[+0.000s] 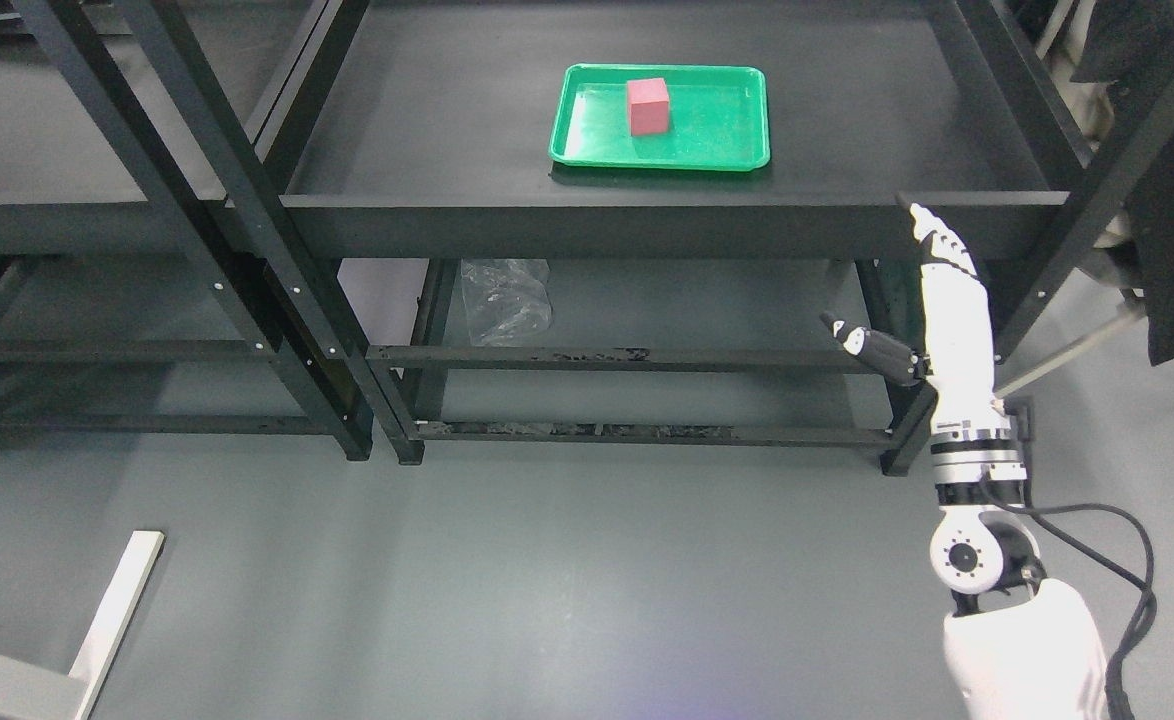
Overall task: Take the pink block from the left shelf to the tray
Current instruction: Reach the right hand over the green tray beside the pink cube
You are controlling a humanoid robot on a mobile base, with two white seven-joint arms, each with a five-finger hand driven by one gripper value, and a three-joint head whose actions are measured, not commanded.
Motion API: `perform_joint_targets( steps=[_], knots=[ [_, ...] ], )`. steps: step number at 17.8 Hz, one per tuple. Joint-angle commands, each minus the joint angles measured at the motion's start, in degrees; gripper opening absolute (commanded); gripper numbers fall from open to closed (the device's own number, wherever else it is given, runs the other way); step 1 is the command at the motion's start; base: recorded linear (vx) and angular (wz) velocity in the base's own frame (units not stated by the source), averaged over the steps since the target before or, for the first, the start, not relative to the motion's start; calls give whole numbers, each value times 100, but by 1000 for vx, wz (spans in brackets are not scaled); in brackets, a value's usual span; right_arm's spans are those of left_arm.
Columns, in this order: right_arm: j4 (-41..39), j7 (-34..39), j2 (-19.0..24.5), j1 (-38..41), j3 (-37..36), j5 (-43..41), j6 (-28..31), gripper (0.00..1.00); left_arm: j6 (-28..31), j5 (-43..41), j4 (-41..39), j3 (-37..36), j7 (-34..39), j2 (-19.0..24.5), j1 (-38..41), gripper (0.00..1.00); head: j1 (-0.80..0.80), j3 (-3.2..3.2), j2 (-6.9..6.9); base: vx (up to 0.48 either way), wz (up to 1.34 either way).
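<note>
- Sitting on its base inside the green tray [717, 140] is the pink block [648, 106], left of the tray's middle.
- That tray lies flat on the dark shelf top [427, 120], toward the front, just behind the front edge.
- From the lower right rises the white arm, its right hand [947, 310] held up in front of the shelf's front rail, fingers straight and together, thumb [872, 345] stuck out sideways, holding nothing.
- A crumpled clear plastic bag [505, 298] lies on the lower level under the shelf.
- A pale board [117, 610] rests on the grey floor at lower left.
</note>
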Motion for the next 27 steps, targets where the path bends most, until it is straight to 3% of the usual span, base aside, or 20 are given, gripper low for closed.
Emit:
perform_joint_targets(
  steps=[1,6,10,16,23,27],
  knots=[
    [-3,95,-100,-83,409,3207,796,99,-3,0,-100,0,3,100,-167,100,0,0,0,267,90],
    [15,95,-100,-83,514,3224,1300,99,-3,0,-100,0,3,100,-167,100,0,0,0,289,102],
    [15,51,-100,-74,594,3040,2065,99,-3,0,-100,0,3,100,-167,100,0,0,0,305,61],
    [-3,42,-100,-91,831,3110,1970,99,-3,0,-100,0,3,100,-167,100,0,0,0,269,13],
    [67,147,-100,-486,1050,3031,1345,99,-3,0,-100,0,3,100,-175,100,0,0,0,229,85],
    [471,1077,-100,-820,1068,2689,1328,99,-3,0,-100,0,3,100,-175,100,0,0,0,205,87]
  ],
)
